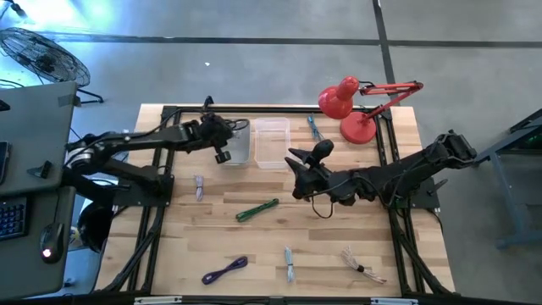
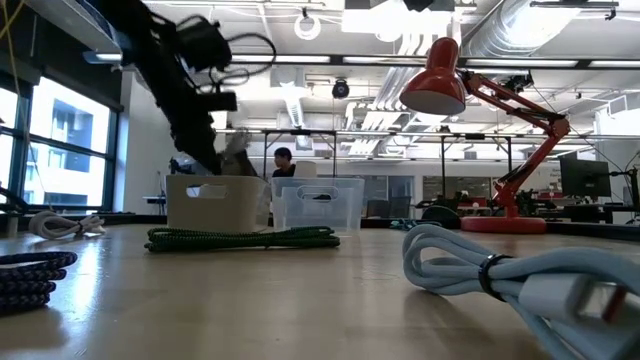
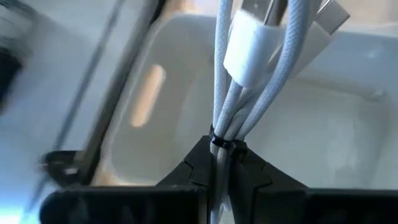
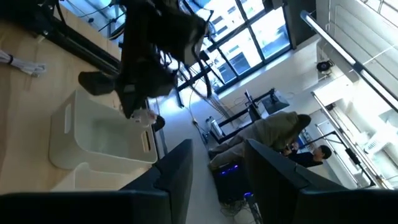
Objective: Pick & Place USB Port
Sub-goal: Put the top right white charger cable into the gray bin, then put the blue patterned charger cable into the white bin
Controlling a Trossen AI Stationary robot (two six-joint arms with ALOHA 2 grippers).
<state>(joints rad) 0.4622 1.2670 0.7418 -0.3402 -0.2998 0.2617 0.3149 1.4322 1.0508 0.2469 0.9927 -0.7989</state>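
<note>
My left gripper [image 3: 222, 163] pinches the white cable bundle [image 3: 249, 68] over the white bin [image 1: 238, 144]; letting go off-centre could drape it across the rim (my guess); my right gripper [image 1: 298, 172] hovers spread nearby, empty; wooden counter [image 1: 339, 246], open workshop beyond.

I see a grey concrete floor [image 1: 254, 59] around the wooden worktop [image 1: 254, 246], a floor fan [image 1: 42, 55] at one corner, and a side desk [image 1: 30, 144] with a mouse [image 1: 49, 240]. Tall windows [image 2: 60, 145] and ceiling strip lights [image 2: 300, 58] brighten the room.
</note>
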